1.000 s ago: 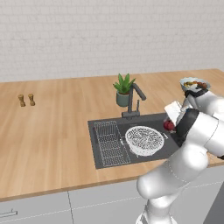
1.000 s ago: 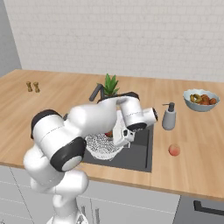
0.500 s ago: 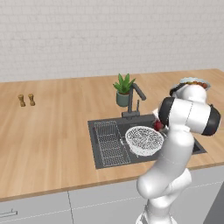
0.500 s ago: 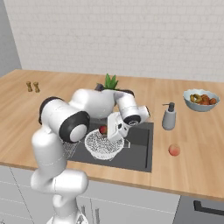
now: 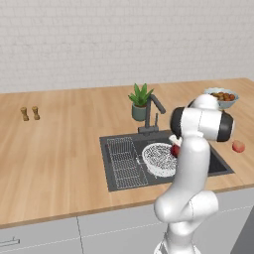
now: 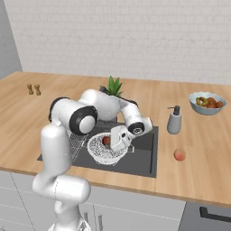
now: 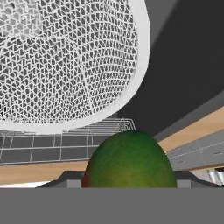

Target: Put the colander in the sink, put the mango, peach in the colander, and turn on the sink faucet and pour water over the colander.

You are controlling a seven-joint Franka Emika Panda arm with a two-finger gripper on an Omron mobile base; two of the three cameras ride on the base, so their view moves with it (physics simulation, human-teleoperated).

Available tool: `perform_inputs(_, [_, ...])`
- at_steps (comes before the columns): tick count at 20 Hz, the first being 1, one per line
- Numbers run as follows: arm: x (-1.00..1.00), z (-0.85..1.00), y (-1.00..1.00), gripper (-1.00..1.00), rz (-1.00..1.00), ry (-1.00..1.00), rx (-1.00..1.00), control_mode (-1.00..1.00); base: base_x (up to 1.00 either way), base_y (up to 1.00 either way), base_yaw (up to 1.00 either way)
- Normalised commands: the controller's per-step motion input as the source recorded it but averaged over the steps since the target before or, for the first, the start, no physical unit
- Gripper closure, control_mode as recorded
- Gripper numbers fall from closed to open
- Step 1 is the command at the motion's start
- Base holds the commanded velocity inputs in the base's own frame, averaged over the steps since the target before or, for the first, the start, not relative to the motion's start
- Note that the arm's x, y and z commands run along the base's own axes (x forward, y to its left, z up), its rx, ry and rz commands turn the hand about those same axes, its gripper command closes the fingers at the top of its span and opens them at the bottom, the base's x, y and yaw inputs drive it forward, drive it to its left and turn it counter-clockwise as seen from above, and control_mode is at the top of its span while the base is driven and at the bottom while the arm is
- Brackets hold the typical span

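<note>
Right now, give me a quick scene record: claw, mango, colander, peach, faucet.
claw: shut on the mango, over the colander
mango: in the claw, above the colander rim, not yet dropped in
colander: in the sink, upright, nothing seen inside
peach: on the counter right of the sink, untouched
faucet: behind the sink, no water seen running
steps left: release mango, fetch peach, turn on water

You are looking at a wooden counter [image 5: 64, 154] backed by a white brick wall [image 5: 99, 39]. A potted plant [image 5: 139, 100] is standing by the faucet, with two small shakers [image 5: 30, 113] sitting far left; a fruit bowl [image 6: 207, 103] and soap dispenser [image 6: 174, 120] are sitting right.
</note>
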Motion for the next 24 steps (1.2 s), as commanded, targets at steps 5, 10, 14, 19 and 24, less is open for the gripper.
perform_inputs(5, [0.02,-0.54,0.16,1.00,0.00,0.00,0.00,-1.00,0.00,0.00,0.00])
perform_inputs(10, [0.12,-0.37,0.36,1.00,-0.02,0.00,-0.05,-1.00,0.00,0.00,0.00])
perform_inputs(14, [0.13,-0.24,0.48,1.00,-0.06,0.00,-0.07,-1.00,0.00,0.00,0.00])
perform_inputs(19, [0.19,-0.34,0.32,1.00,-0.05,0.00,-0.06,-1.00,0.00,0.00,0.00])
perform_inputs(24, [0.08,-0.34,0.02,1.00,-0.02,0.00,0.00,-1.00,0.00,0.00,0.00])
